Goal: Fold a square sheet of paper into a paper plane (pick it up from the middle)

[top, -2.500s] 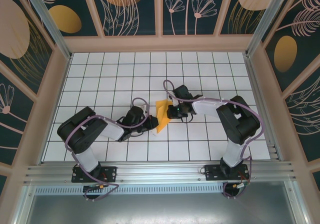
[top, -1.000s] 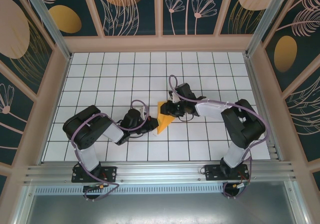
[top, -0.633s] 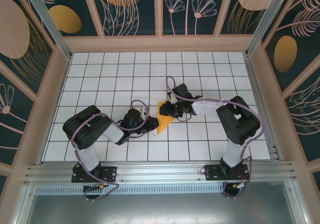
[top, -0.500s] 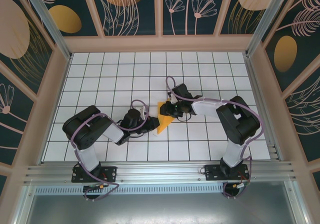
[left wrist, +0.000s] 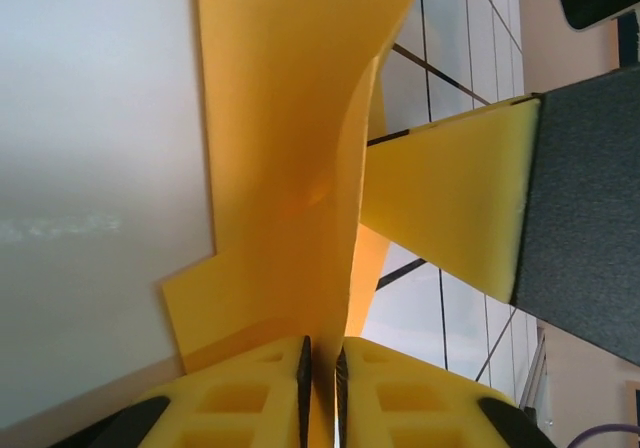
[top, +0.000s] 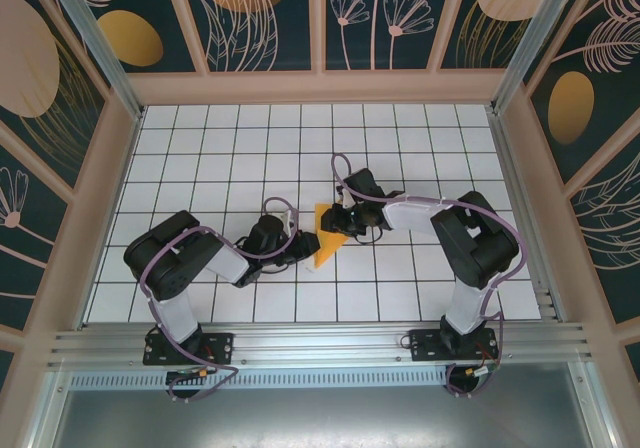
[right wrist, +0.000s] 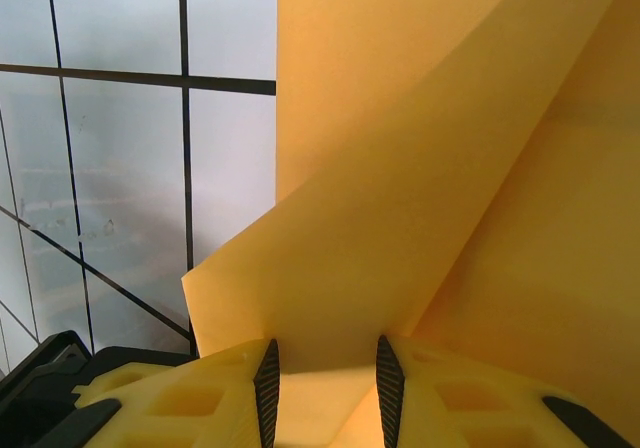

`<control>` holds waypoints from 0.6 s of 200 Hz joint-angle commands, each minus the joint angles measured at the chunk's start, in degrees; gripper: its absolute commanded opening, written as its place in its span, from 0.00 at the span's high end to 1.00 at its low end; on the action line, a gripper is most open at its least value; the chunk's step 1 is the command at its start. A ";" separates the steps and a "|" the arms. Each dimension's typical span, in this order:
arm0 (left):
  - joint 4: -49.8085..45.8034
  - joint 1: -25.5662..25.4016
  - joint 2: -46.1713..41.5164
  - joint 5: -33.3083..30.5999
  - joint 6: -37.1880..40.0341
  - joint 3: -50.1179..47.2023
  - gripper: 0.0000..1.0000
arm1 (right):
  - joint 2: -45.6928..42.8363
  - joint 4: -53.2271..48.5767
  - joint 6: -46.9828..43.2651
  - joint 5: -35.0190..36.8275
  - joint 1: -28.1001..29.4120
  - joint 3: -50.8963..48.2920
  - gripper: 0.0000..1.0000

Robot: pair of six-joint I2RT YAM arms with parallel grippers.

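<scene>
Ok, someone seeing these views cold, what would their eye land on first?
The orange-yellow paper, partly folded, sits at the middle of the white grid table between both grippers. The left gripper pinches its edge with jaws nearly together, while the right gripper has its jaws apart with the paper lying between them. Around the table stand dark wall panels printed with orange ovals.
</scene>
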 commanded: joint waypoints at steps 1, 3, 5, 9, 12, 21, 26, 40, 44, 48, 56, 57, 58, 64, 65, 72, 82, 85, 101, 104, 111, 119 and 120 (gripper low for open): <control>-2.52 0.27 -0.41 -2.10 0.53 0.78 0.88 | 0.92 -1.24 -0.69 0.52 0.38 1.68 0.65; -2.48 0.29 -0.44 -2.18 0.49 0.64 0.89 | 0.96 -1.28 -0.67 0.52 0.33 1.73 0.65; -2.45 0.30 -0.45 -2.29 0.44 0.57 0.90 | 0.95 -1.32 -0.67 0.50 0.37 1.83 0.65; -2.45 0.39 -0.54 -2.61 0.34 0.48 0.90 | 1.03 -1.25 -0.67 0.44 0.37 1.82 0.65; -2.43 0.40 -0.54 -2.73 0.24 0.39 0.91 | 0.98 -1.26 -0.67 0.42 0.37 1.90 0.65; -2.42 0.68 -0.47 -2.83 0.08 0.28 0.92 | 0.88 -1.23 -0.67 0.41 0.38 1.97 0.65; -2.35 0.77 -0.36 -2.70 0.06 0.23 0.93 | 0.88 -1.23 -0.70 0.35 0.36 2.09 0.65; -1.88 0.91 0.18 -2.15 0.04 0.30 0.94 | 0.48 -1.15 -0.58 0.23 0.38 2.06 0.65; -1.66 0.96 0.31 -2.02 -0.07 0.22 0.94 | 0.28 -1.10 -0.46 0.25 0.38 2.04 0.65; -1.38 0.98 0.42 -1.91 -0.12 0.19 0.94 | -0.03 -1.03 -0.35 0.15 0.38 1.96 0.65; -1.00 0.91 0.88 -1.46 -0.14 0.19 0.94 | -0.74 -0.82 -0.23 -0.24 0.29 1.76 0.65; -0.97 0.91 0.92 -1.45 -0.14 0.19 0.94 | -0.86 -0.81 -0.14 -0.25 0.25 1.68 0.65; -0.96 0.91 0.98 -1.40 -0.14 0.19 0.94 | -1.01 -0.81 -0.14 -0.26 0.27 1.64 0.65; -0.79 0.97 1.16 -1.23 -0.22 0.19 0.94 | -1.81 -0.62 -0.07 -0.27 0.29 1.38 0.65; -0.74 0.98 1.19 -1.20 -0.27 0.15 0.94 | -2.01 -0.62 -0.02 -0.27 0.29 1.36 0.65; -0.32 0.94 1.36 -1.08 -0.44 -0.05 0.94 | -3.07 -0.46 0.25 -0.40 0.29 0.89 0.65; 0.18 0.98 1.56 -1.17 -0.65 -0.49 0.94 | -4.70 -0.20 0.63 -0.57 0.20 -0.04 0.65; 0.27 0.92 1.61 -1.24 -0.74 -0.56 0.94 | -5.11 -0.07 0.83 -0.64 0.16 -0.33 0.65; 0.47 0.95 1.89 -1.19 -0.68 -0.74 0.95 | -7.43 1.43 2.27 -1.83 0.19 -2.73 0.69; 0.46 0.94 1.96 -1.14 -0.70 -0.73 0.95 | -7.82 1.90 2.54 -2.18 0.15 -3.10 0.70; 0.46 0.94 2.06 -1.09 -0.72 -0.72 0.95 | -8.55 2.93 3.41 -3.06 0.28 -4.29 0.73; 0.55 0.91 2.18 -1.05 -0.60 -0.69 0.96 | -9.35 4.36 4.41 -3.82 0.33 -5.68 0.78; 0.55 0.91 2.23 -1.03 -0.59 -0.69 0.96 | -9.43 4.50 4.60 -3.89 0.35 -5.87 0.78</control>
